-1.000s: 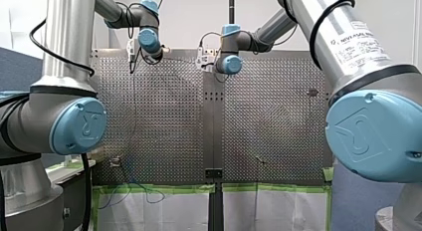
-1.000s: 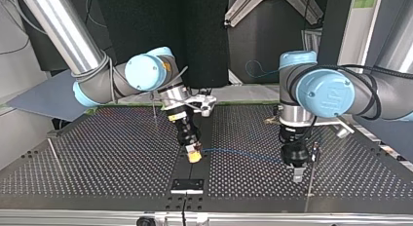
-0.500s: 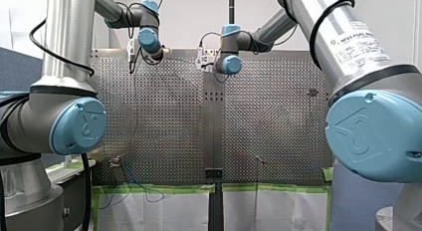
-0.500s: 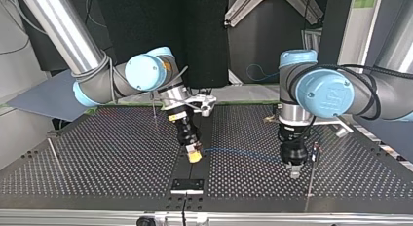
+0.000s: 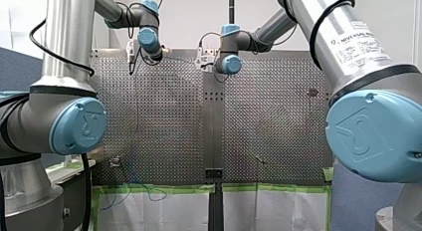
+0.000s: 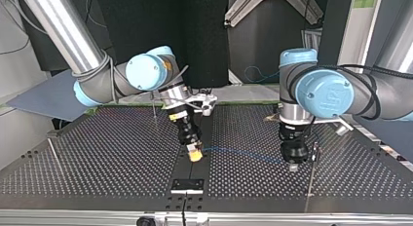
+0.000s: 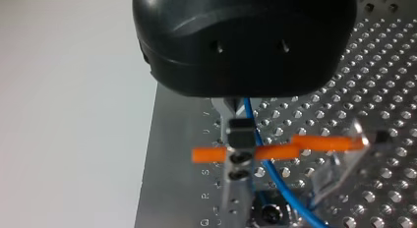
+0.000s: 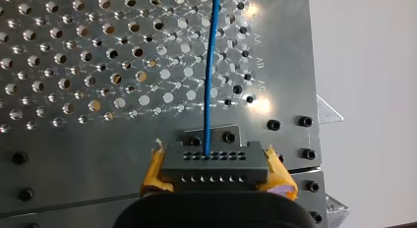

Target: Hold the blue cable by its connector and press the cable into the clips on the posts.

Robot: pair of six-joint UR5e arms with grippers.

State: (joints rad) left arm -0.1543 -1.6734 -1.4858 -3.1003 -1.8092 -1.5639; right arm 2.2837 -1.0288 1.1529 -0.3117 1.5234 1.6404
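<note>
One pincer (image 6: 195, 156), my right, around connector (image 8: 216, 165)

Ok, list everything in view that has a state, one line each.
right gripper, shut on the connector.
connector, gripped, with its cable side facing away from the gripper.
blue cable, plugged into the connector and stretched across to the left gripper.
left gripper, at the cable, beside a post; grip cannot be told.
post, upright; whether the cable sits in its clip cannot be told.

Front, top views oppose across table (image 5: 169, 121); 2 wrist views close-up.
</note>
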